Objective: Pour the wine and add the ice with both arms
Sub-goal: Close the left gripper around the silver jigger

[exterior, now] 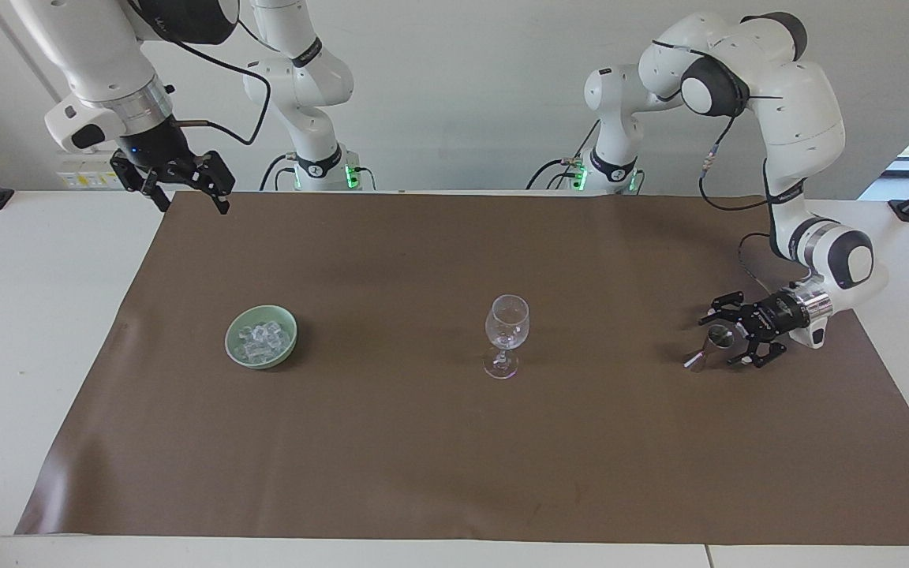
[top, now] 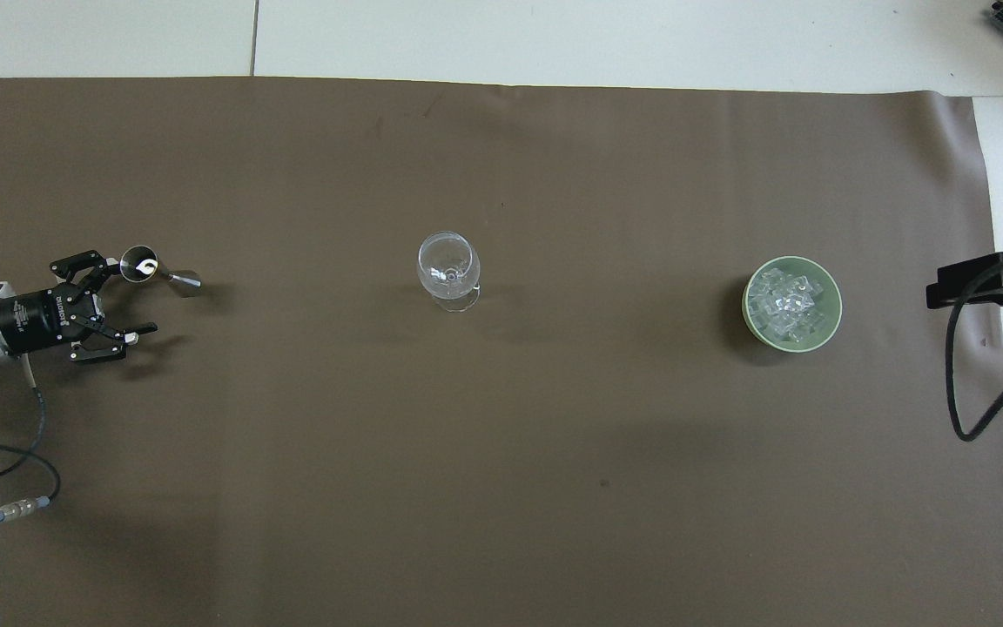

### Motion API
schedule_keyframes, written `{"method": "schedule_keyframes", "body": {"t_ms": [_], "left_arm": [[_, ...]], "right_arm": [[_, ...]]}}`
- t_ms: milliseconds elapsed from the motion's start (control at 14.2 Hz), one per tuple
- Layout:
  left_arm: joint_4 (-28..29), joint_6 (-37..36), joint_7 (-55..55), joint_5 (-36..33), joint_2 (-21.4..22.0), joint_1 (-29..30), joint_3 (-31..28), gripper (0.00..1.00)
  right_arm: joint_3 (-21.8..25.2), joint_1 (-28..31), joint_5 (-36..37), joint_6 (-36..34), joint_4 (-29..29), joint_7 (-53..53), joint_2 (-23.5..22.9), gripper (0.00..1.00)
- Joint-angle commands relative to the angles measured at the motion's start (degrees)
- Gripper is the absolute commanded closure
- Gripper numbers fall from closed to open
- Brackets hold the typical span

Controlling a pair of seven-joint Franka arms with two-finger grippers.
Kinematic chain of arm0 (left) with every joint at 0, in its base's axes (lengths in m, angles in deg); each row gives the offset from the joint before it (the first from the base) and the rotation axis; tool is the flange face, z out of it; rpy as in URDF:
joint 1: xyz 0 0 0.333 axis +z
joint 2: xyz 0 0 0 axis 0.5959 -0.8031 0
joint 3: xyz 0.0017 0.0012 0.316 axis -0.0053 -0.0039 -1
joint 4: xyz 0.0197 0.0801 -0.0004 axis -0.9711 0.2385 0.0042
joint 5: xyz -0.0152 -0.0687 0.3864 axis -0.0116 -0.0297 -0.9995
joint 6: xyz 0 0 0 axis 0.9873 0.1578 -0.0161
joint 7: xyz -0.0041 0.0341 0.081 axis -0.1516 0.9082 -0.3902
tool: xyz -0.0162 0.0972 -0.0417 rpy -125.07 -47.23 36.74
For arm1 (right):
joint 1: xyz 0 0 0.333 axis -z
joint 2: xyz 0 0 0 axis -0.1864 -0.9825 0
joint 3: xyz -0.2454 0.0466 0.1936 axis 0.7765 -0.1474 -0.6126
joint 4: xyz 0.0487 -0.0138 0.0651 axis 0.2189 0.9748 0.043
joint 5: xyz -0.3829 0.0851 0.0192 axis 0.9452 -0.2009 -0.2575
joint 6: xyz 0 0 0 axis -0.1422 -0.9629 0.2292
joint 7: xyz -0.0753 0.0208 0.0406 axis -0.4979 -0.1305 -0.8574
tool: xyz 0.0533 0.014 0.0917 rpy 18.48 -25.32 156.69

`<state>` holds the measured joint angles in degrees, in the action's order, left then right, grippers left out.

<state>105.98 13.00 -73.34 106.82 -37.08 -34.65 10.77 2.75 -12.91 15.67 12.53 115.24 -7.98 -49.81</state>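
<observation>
The left gripper [exterior: 721, 341] is down low at the left arm's end of the counter [exterior: 20, 331], jaws spread wide and holding nothing, with the small metal jigger [exterior: 708, 347] sitting right at the mouth of them. From above, the jigger [top: 153, 270] stands at about one o'clock from that gripper [top: 123, 296], one finger touching or nearly touching its cup, the other well clear on the nearer-to-robots side. Nothing is gripped yet, so this reads as the approach to the pouring step.

At the middle of the brown mat [exterior: 423, 457] stands the wine glass [exterior: 506, 335], upright and apparently empty. At nine o'clock from it in the facing view sits the green bowl [exterior: 231, 349] with the ice [exterior: 263, 339] heaped inside, untouched.

The right gripper [exterior: 186, 189] waits high over the mat's edge at the right arm's end, jaws parted and empty, at roughly eleven o'clock from the bowl.

The likely next move: centre the jigger between the left jaws before closing. It is narrow-waisted, and an off-centre squeeze could tip it and spill.
</observation>
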Motion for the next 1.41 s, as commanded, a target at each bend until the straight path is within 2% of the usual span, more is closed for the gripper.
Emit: {"method": "schedule_keyframes", "body": {"t_ms": [0,282,846,1128,1199,1340], "left_arm": [[0.7,-1.4,-0.2,2.5,-0.1,-0.5,-0.2,0.00],[1.8,-1.6,1.4,5.7,-0.2,-1.2,1.0,0.00],[2.1,-2.2,3.4,6.8,-0.1,-1.6,1.0,0.00],[2.2,-2.2,3.6,6.9,-0.1,-1.4,1.0,0.27],[2.2,-2.2,3.6,7.0,-0.1,-1.3,1.0,0.31],[2.2,-2.2,3.6,7.0,-0.1,-1.3,1.0,0.31]], "right_arm": [[-0.4,0.7,-0.2,-0.7,-0.1,1.4,0.5,0.00],[-0.4,0.8,-0.2,-0.7,-0.1,1.4,0.5,0.00],[-0.4,0.8,-0.2,-0.7,-0.1,1.4,0.5,0.00],[-0.4,0.8,-0.2,-0.7,-0.1,1.4,0.5,0.00],[-0.4,0.8,-0.2,-0.7,-0.1,1.4,0.5,0.00],[-0.4,0.8,-0.2,-0.7,-0.1,1.4,0.5,0.00]]}}
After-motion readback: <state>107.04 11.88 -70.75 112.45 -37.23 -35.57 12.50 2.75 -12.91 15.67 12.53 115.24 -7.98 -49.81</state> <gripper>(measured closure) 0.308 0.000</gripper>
